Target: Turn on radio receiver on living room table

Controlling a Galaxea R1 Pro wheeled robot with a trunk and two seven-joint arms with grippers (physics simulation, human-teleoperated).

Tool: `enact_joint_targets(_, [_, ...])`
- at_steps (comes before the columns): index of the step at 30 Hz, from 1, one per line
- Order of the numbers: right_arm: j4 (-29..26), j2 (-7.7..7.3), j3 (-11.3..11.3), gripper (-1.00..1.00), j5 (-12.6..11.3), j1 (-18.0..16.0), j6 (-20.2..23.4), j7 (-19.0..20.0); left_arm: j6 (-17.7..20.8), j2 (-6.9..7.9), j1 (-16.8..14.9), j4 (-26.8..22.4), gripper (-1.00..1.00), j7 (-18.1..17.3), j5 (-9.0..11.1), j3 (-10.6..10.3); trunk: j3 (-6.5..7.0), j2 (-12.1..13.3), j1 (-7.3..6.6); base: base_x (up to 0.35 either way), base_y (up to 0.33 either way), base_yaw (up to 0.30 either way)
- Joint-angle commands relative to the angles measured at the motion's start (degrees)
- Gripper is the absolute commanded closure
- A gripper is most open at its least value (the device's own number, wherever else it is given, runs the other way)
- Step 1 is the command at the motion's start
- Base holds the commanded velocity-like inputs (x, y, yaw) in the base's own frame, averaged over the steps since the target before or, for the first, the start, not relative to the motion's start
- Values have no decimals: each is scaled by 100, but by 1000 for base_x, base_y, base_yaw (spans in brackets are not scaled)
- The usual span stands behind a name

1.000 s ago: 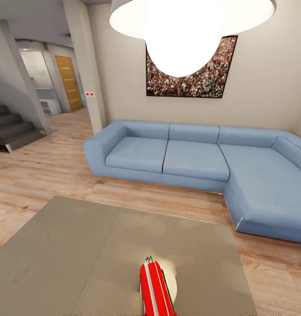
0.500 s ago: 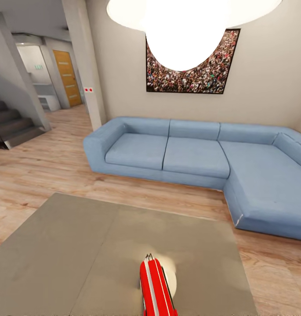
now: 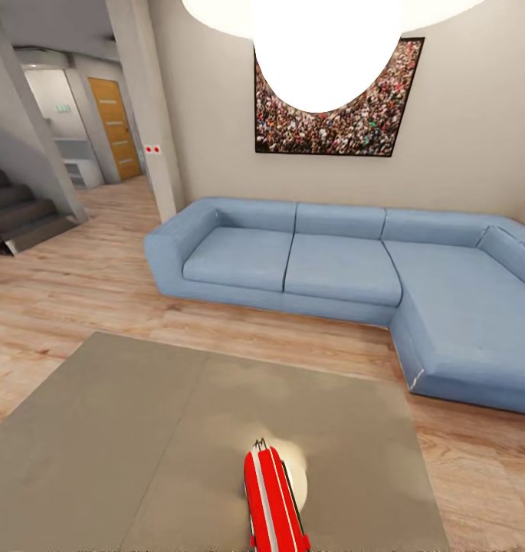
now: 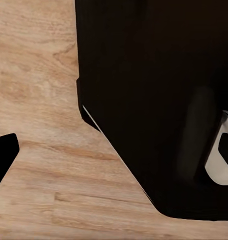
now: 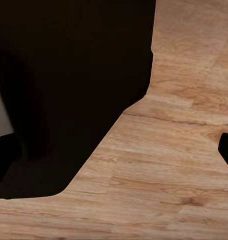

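Note:
The red radio receiver [image 3: 271, 498] with white stripes lies near the front edge of the grey glossy table [image 3: 139, 429] in the head view, end-on to me, and the picture's bottom cuts it off. Its dial and green light are hidden from this angle. In the left wrist view my left gripper [image 4: 114, 152] hangs over the wood floor beside my dark base, one fingertip [image 4: 4, 155] at each side of the picture, open and empty. In the right wrist view my right gripper [image 5: 114, 152] is the same, with a fingertip [image 5: 227, 149] at the edge.
A blue L-shaped sofa [image 3: 339, 268] stands beyond the table, under a crowd-photo picture [image 3: 339, 115]. A white pendant lamp [image 3: 323, 46] hangs overhead. At the left are a pillar [image 3: 143, 100], stairs [image 3: 17, 211] and an orange door [image 3: 113, 126]. Wood floor [image 3: 78, 284] surrounds the table.
The whole head view has slid upward a little, so the camera has moved. The radio receiver keeps its place on the table.

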Motion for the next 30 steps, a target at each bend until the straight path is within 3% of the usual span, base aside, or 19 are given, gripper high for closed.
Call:
enact_joint_targets(1, [-1, 0, 0, -100, -3, 0, -1, 0, 0, 4, 2, 2, -100, 0, 2, 0, -10, 0, 0, 0, 0, 0])
enact_joint_targets(9, [1, 0, 8, -100, -1, 0, -1, 0, 0, 10, -1, 6, -100, 0, 195, 0, -84, 0, 0, 0, 0, 0])
enact_joint_targets(30, [-2, 0, 9, -100, 25, 0, -1, 3, 0, 6, -1, 7, -100, 0, 215, 0, -278, 0, 0, 0, 0, 0])
